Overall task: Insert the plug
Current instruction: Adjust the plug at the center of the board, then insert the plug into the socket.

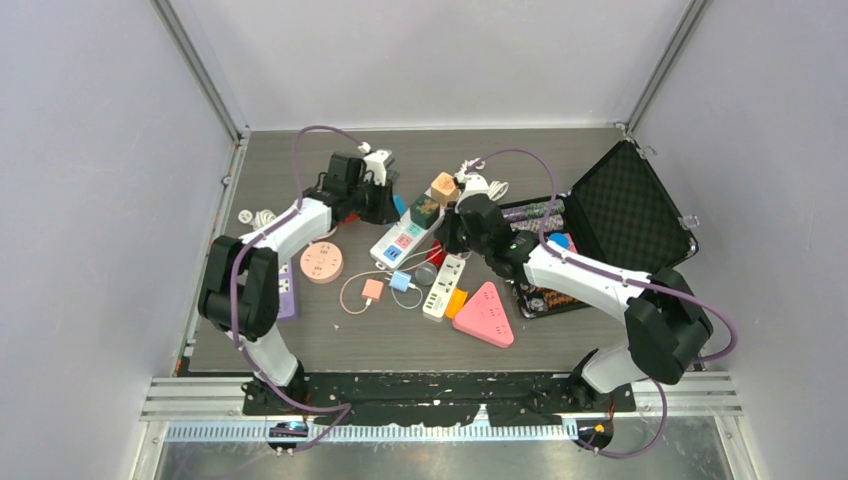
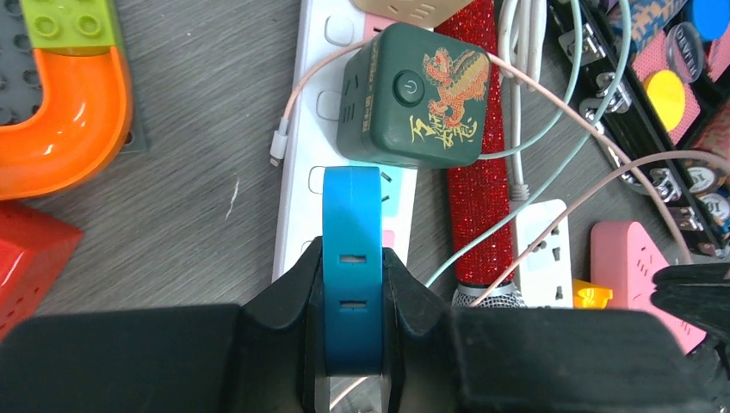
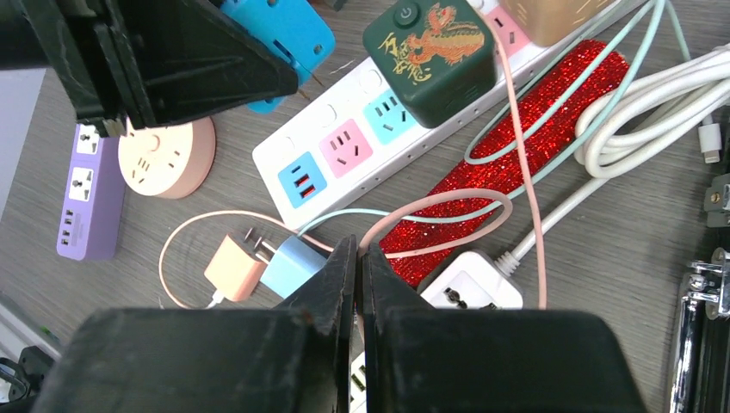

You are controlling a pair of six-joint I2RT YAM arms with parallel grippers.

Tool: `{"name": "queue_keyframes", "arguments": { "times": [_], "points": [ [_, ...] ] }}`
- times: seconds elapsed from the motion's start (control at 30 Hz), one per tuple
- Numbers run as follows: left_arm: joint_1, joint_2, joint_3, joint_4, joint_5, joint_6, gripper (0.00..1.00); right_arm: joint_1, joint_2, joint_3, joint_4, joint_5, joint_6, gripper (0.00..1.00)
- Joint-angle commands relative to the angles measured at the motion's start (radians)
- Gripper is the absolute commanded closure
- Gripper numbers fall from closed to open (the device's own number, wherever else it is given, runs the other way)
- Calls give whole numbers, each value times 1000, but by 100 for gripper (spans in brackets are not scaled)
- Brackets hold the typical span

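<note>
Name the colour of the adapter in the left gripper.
Blue; the adapter shows best in left wrist view.

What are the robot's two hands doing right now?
Left gripper: closed on the blue plug.
Right gripper: closed, nothing seen in it.

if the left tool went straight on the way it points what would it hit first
Probably the white power strip, lying under the tip of the blue plug the left tool grips; the green cube sits beyond. Depth is unclear.
</note>
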Motion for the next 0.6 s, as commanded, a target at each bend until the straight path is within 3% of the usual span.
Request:
{"name": "queue_keyframes", "arguments": {
  "times": [0.0,0.57],
  "points": [
    [-18,30,47,9,30,89,100,-20,-47,-11,30,-6,-3,95],
    [-66,65,-25,7,-70,126,100,-61,-34,-30,-1,-30,39,95]
  ]
}}
